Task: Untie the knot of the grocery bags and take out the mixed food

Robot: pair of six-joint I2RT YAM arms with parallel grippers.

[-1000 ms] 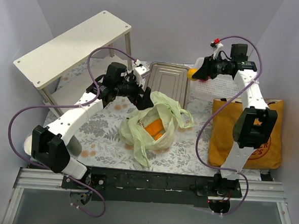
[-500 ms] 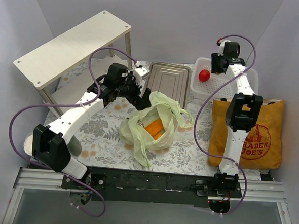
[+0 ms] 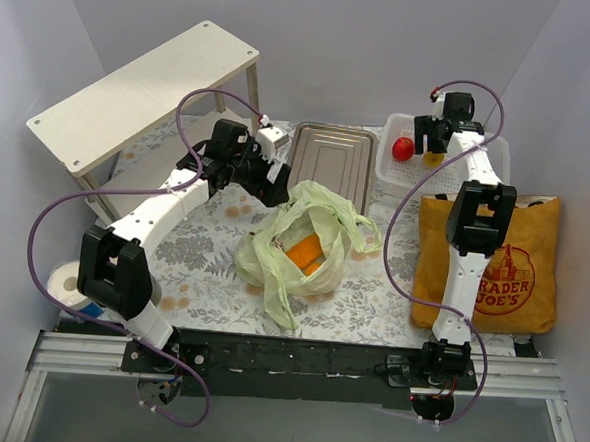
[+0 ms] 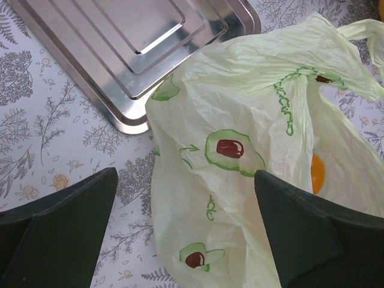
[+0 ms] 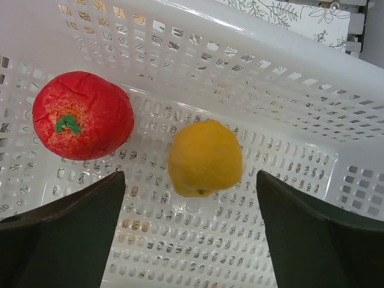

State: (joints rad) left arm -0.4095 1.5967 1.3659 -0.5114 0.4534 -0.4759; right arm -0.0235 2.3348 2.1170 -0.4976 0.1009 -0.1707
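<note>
The pale green plastic grocery bag [image 3: 303, 247] [image 4: 252, 150] lies mid-table with its mouth loose, and something orange [image 3: 306, 250] [image 4: 318, 173] shows inside it. My left gripper [image 3: 277, 188] [image 4: 186, 173] hovers open over the bag's back edge and holds nothing. The mustard Trader Joe's tote [image 3: 493, 263] lies flat at the right. My right gripper [image 3: 432, 147] [image 5: 191, 174] is open over the white mesh basket [image 3: 479, 167] [image 5: 288, 72]. A red apple [image 3: 404, 149] [image 5: 83, 115] and a yellow-orange orange [image 5: 205, 157] lie loose on the basket floor.
A metal tray sits just behind the green bag. A pale wooden shelf [image 3: 143, 91] stands at the back left. A white tape roll [image 3: 66, 285] lies by the left arm's base. Flower-patterned cloth [image 3: 207, 261] covers the table.
My right gripper carried the orange over the basket, then opened, and the orange now lies beside the apple. The left arm shifted slightly, its gripper still open by the bag.
</note>
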